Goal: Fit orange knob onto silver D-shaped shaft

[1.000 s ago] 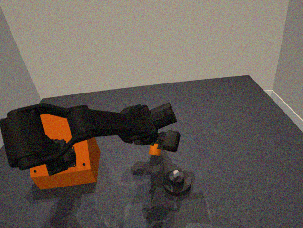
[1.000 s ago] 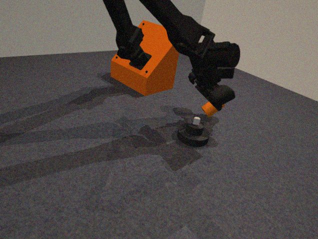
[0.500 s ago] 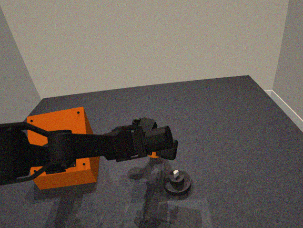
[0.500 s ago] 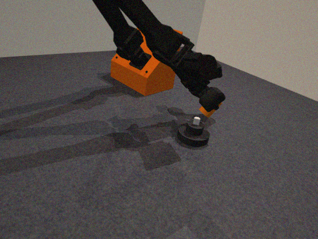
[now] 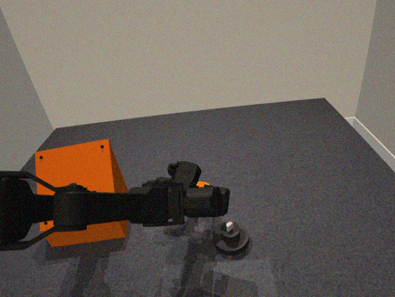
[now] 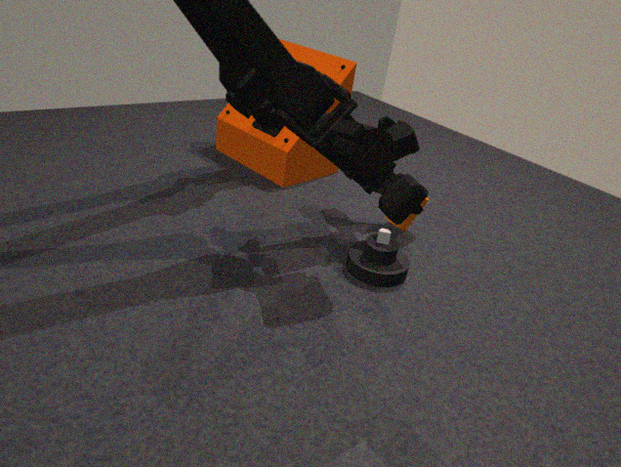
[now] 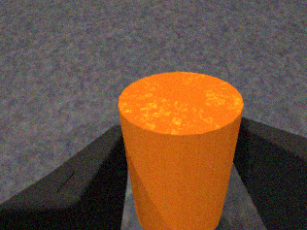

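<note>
Kind of place: a plain bare room, maybe a robot test room; cannot tell more
Walls: gray [image 5: 204,57] [image 6: 521,95], past the robot arm [image 5: 108,207] [image 6: 256,60]
Floor: dark gray and speckled [image 5: 287,178] [image 6: 451,381] [image 7: 58,62], under the arm
Wall edging: pale strip [image 5: 373,140], well apart from the arm
</note>
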Available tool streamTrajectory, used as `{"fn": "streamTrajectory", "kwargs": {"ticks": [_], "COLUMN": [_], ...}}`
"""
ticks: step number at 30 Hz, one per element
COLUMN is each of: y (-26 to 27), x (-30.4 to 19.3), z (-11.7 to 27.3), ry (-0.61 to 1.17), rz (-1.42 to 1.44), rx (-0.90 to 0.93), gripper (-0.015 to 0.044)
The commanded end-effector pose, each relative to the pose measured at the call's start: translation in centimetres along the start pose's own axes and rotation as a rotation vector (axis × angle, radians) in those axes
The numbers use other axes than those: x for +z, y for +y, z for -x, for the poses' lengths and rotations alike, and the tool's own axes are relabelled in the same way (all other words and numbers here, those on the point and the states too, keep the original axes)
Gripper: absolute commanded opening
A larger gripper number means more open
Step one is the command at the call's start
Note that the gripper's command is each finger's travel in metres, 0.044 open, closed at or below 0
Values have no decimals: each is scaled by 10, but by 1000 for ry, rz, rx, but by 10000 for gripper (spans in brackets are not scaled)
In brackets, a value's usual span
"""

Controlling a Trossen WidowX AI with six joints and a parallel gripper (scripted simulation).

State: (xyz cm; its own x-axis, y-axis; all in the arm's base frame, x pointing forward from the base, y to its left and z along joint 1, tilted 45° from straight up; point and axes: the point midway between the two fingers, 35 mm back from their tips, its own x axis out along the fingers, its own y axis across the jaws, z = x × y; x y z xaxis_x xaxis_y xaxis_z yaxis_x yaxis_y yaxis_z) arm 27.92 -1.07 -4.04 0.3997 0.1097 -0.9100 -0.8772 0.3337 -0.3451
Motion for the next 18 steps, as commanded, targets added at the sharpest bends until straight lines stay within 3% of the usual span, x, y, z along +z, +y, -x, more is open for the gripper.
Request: {"fn": "streamTrajectory", "kwargs": {"ticks": [1,2,5,18], "y": [0,0,0,0], "x": [-1,-1,0,0], "z": [2,2,1,1], "ry": [14,14,6,6], "rz": [-5,-5,0,0], "rx": [-1,-1,0,0], "gripper": [180,180,259,260]}}
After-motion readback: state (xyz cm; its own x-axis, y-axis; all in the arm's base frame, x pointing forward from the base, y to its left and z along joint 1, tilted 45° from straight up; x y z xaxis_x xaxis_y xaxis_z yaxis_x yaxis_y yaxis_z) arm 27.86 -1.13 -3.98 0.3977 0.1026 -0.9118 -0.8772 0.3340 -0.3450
